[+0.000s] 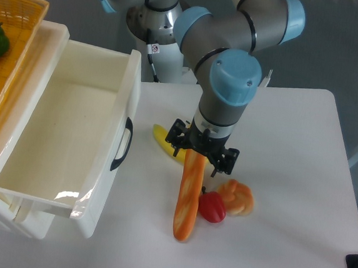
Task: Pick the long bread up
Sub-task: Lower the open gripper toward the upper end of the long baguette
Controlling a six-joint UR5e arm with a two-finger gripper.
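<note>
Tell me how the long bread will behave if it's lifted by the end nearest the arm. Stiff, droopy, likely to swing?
The long bread looks straight and rigid, so it probably won't droop. The gripper hovers well above its upper end, far off centre, so the free end may swing or pivot down in the jaws. Its smooth, rounded surface could slip, and in swinging it might nudge the red pepper beside it.

- Pretty bright, even light from overhead, nothing dim.
- Soft shadows only, tucked under the arm (224, 81).
- Bit of glare on the white bin (73, 197) rim.
- Everything's sharp, no blur.
</note>
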